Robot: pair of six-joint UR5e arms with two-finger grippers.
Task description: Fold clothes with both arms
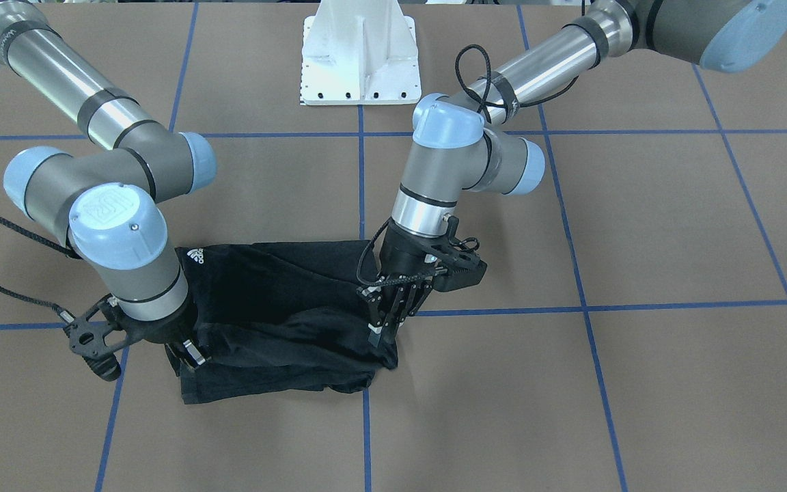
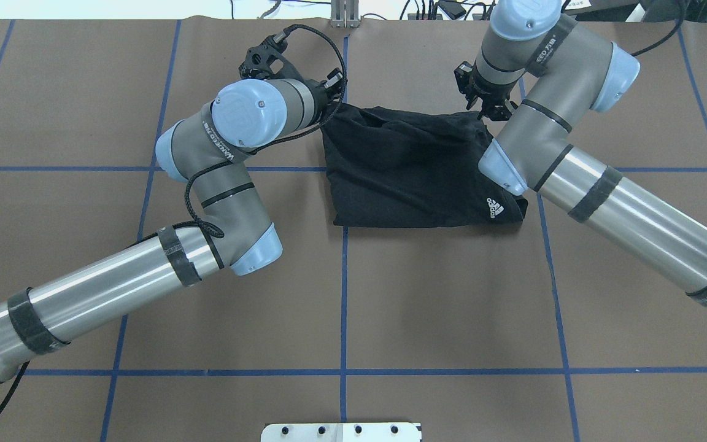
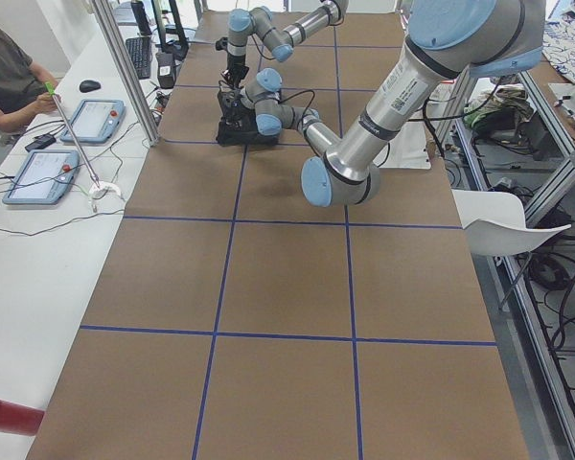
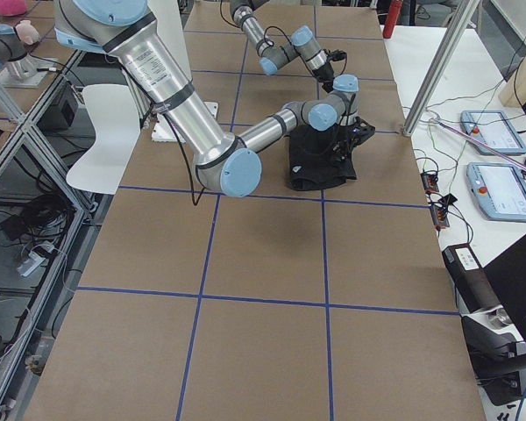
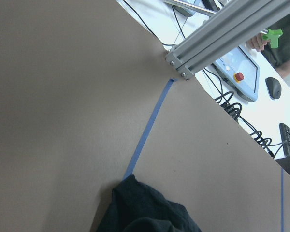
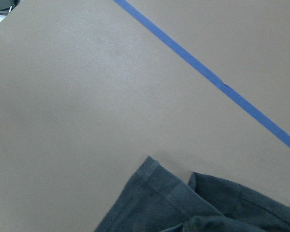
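Folded shirt [image 1: 284, 307]: long axis left-right, logo [image 1: 199, 256] at upper left. The left gripper [image 1: 381, 333] pinches its right end, the right gripper [image 1: 188, 354] its left end.

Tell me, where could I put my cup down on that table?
Bare brown table lies between the T-shirt and the white pedestal, flanked by the left arm and right arm. Both table ends beyond the arms are bare too. Crowded: the far side, where the left gripper and right gripper pinch the shirt.

The black T-shirt [image 2: 409, 166] is flanked by the left gripper [image 2: 332, 92] at ten o'clock, the right gripper [image 2: 490, 112] at two.
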